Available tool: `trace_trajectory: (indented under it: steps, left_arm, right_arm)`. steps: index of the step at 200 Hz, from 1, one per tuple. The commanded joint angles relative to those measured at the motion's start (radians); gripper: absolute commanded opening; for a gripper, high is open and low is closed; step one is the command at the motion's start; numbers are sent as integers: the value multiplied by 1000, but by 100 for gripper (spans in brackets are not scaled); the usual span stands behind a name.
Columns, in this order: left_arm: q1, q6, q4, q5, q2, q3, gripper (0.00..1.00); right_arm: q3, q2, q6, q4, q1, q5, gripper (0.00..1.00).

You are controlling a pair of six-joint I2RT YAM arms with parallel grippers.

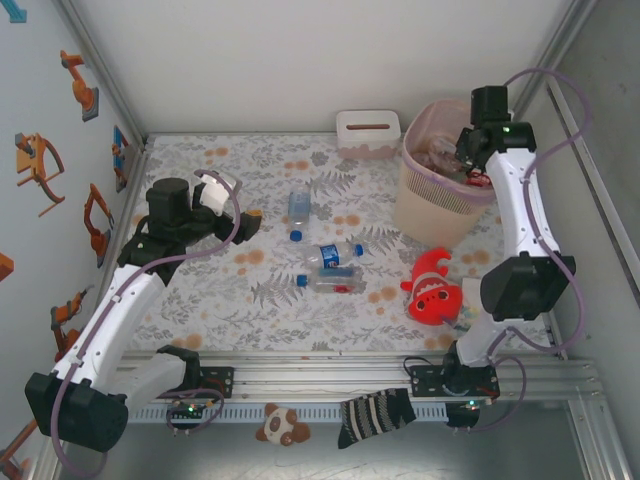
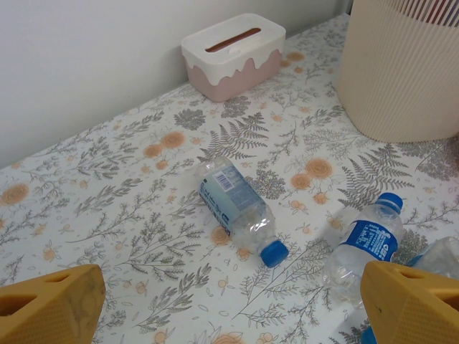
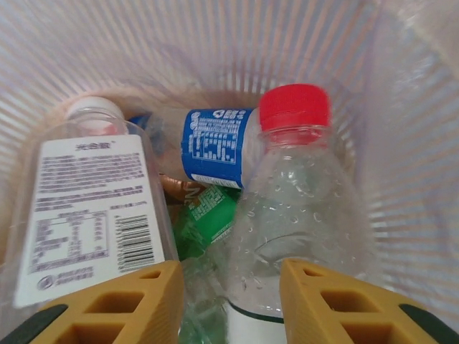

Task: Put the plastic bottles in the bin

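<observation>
Right gripper [image 1: 470, 150] hangs over the open mouth of the pale pink-beige bin [image 1: 440, 205], which stands at the far right of the flowered table [image 1: 200, 300]. In its wrist view the yellow fingers [image 3: 122, 304] stand apart and point down into the bin. A clear red-capped bottle [image 3: 294, 208] lies just beyond them. A strip of green shows between that bottle and the near finger, so it does not seem to be clamped, though the lower edge of the view cuts off the contact.

Beside it in the bin lie a clear bottle with a white printed label [image 3: 93, 208], a blue-labelled bottle [image 3: 215, 147] and a green bottle [image 3: 208, 215].

Left gripper [image 1: 248, 226] hovers above the left half of the table, its jaws spread wide, and holds nothing. Three bottles lie on their sides mid-table:
- a pale-labelled bottle with a blue cap [image 1: 299, 208], nearest the left gripper;
- a blue-banded bottle [image 1: 335, 255] beside it;
- a third clear bottle [image 1: 330, 282] just in front of that one.

A pink-and-white tissue box [image 1: 367, 133] sits against the back wall beside the bin. A red clownfish plush [image 1: 432, 288] lies in front of the bin.
</observation>
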Motion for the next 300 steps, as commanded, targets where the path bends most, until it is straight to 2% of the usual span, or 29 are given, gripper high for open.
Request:
trace_trajectory:
  steps: [1, 45, 86, 118, 201, 238, 275, 300]
  left_arm:
    - [5, -6, 8, 11, -9, 4, 92]
    - [5, -6, 9, 9, -6, 4, 92]
    - [5, -8, 8, 12, 0, 5, 92]
    - [5, -5, 8, 9, 0, 5, 92]
    - [5, -8, 8, 10, 7, 7, 92]
    - [7, -9, 11, 12, 9, 7, 92]
    - [7, -12, 13, 23, 18, 8, 92]
    - [7, -12, 14, 25, 19, 10, 92]
  right_arm:
    - [-53, 22, -2, 2, -7, 49, 40]
    - [-113, 30, 1, 5, -10, 86, 38]
    - [-31, -9, -3, -27, -10, 59, 38]
    - [23, -54, -4, -47, -7, 11, 38]
    - [11, -217, -49, -67, 33, -140, 39]
    - [-34, -282, -71, -59, 103, -184, 39]
    - [-88, -338, -121, -26, 251, -208, 39]
    - [-155, -373, -186, 18, 333, -301, 40]
